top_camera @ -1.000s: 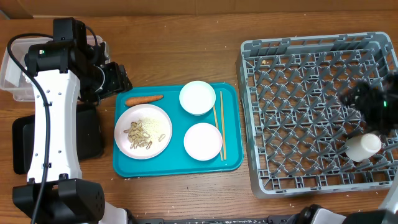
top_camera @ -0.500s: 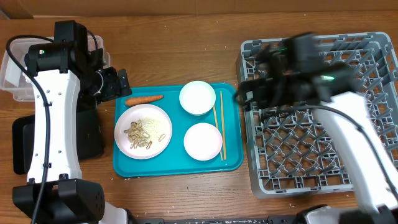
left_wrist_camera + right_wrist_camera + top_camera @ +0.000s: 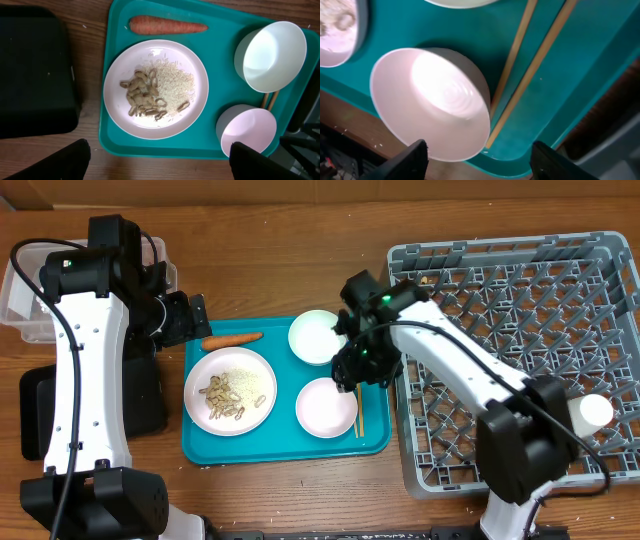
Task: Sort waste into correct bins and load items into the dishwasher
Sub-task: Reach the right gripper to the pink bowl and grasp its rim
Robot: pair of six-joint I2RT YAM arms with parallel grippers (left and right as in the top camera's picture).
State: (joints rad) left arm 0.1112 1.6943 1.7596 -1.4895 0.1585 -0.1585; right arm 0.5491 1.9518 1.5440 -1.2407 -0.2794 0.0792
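On the teal tray sit a white plate [image 3: 230, 390] of beige scraps and rice crumbs [image 3: 155, 92], an orange carrot [image 3: 232, 338], two white bowls [image 3: 317, 337] [image 3: 326, 406] and chopsticks [image 3: 353, 380]. My right gripper [image 3: 358, 368] is open, low over the near bowl [image 3: 432, 102] and the chopsticks [image 3: 540, 60], holding nothing. My left gripper [image 3: 185, 318] is open and empty by the tray's far left corner; its wrist view shows the plate [image 3: 155, 60] and carrot [image 3: 167, 25]. The small cup [image 3: 590, 412] lies in the grey rack [image 3: 420, 470]. No paper ball or red wrapper shows.
The clear tub [image 3: 25, 290] stands at the far left, partly behind my left arm. The black tray [image 3: 40, 415] lies below it, half hidden by the arm; it also shows in the left wrist view [image 3: 35, 70]. The teal tray [image 3: 280, 442] lies between black tray and rack.
My right arm has swung left from the rack's right side to the teal tray, leaving the cup in the rack. The left arm has barely moved.
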